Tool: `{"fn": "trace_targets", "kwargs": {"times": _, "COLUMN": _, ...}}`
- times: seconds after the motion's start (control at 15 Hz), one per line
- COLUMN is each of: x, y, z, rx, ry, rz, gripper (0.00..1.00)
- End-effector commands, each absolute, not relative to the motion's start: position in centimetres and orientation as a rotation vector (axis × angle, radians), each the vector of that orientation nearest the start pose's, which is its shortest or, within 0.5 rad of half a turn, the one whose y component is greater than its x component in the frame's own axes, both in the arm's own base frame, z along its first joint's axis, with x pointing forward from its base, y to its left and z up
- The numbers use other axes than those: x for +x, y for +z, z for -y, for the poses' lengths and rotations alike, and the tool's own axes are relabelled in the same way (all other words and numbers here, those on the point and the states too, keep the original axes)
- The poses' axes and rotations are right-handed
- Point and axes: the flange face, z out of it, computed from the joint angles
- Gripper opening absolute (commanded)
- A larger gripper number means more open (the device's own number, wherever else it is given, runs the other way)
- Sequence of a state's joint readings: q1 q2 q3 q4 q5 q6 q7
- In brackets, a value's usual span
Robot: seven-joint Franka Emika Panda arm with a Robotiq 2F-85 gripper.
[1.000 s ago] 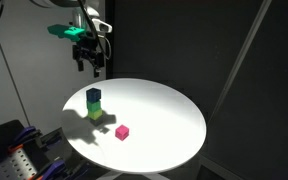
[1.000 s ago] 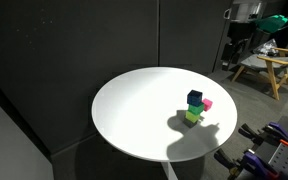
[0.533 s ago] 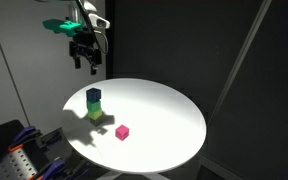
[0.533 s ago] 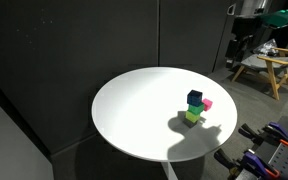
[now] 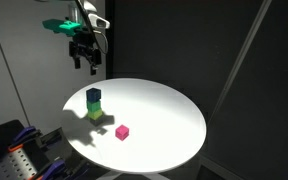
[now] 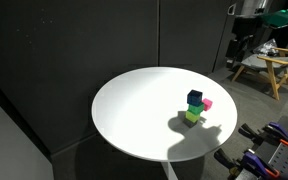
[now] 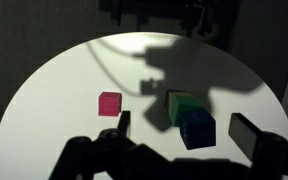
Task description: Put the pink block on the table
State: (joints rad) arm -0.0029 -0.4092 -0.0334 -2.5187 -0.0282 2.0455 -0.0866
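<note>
Placing looks done: the pink block lies inside the worktop's edge; the claw, apart and empty above, need only retreat.

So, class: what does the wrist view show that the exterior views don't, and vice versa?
Only the wrist view: the fingers spread wide at the bottom edge, and the arm's shadow across the table. Only the exterior views: the gripper hanging high beyond the table's edge, and the blue cube plainly stacked on the green cube. Both: the pink block lying alone on the table.
</note>
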Motion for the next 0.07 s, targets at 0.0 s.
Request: {"fn": "trace_targets", "kwargs": {"times": 0.0, "x": 40.27, "y": 41.74, "z": 1.61, "rx": -3.146, "ry": 0.103, "rz": 0.106, "gripper": 1.0}}
